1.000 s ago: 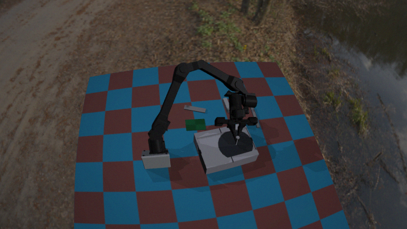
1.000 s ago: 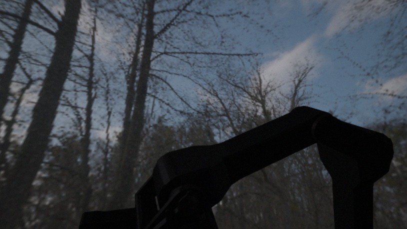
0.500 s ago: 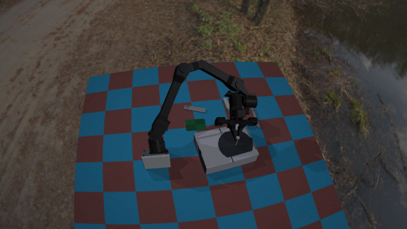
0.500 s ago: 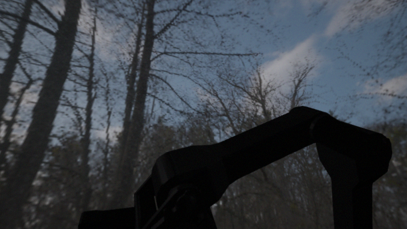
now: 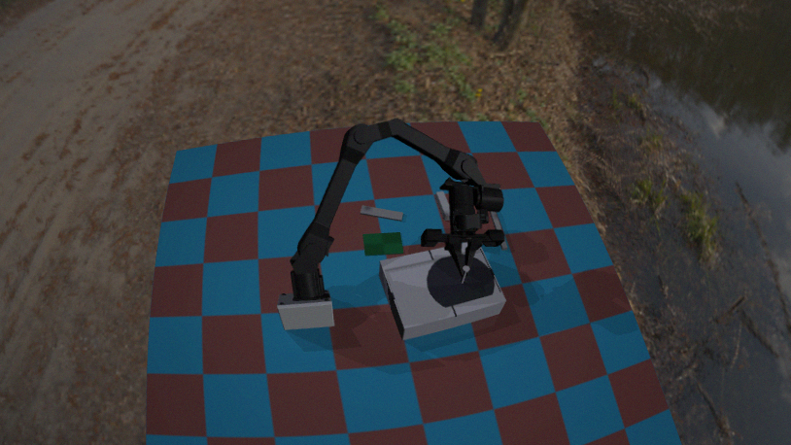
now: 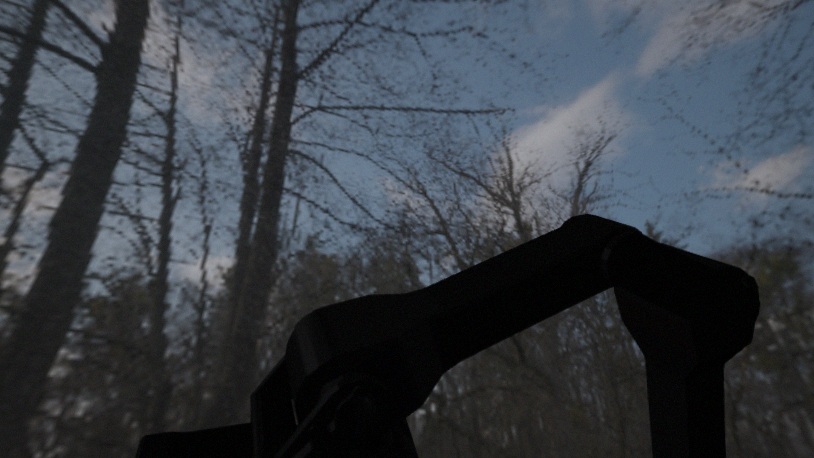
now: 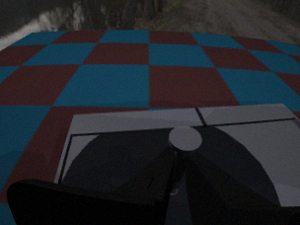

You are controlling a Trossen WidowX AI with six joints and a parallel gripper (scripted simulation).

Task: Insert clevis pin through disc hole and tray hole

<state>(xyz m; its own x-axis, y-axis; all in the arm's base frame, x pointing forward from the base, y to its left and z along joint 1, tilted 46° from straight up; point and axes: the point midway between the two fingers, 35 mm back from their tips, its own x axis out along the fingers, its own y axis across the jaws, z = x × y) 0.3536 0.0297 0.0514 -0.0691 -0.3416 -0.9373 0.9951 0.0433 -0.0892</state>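
The steel clevis pin point(image 5: 465, 269) point(image 7: 186, 138) is held upright or slightly tilted, head up and shank down, over the disc. My gripper point(image 5: 464, 273) point(image 7: 180, 155) is shut on the pin just under its head. The wide dark disc point(image 5: 446, 290) point(image 7: 115, 155) lies flat inside the rimmed steel tray point(image 5: 412, 301) point(image 7: 138, 120), toward the tray's right side in the top view. The disc's hole and the tray's hole cannot be made out. Whether the shank's tip is above the disc or in its hole cannot be told.
A green rectangle point(image 5: 382, 244) lies behind the tray. A grey bar point(image 5: 381, 213) lies farther back, with another bar point(image 5: 442, 205) behind the gripper and a thin strip point(image 5: 498, 229) to its right. The exterior view shows only part of the arm point(image 6: 512, 290).
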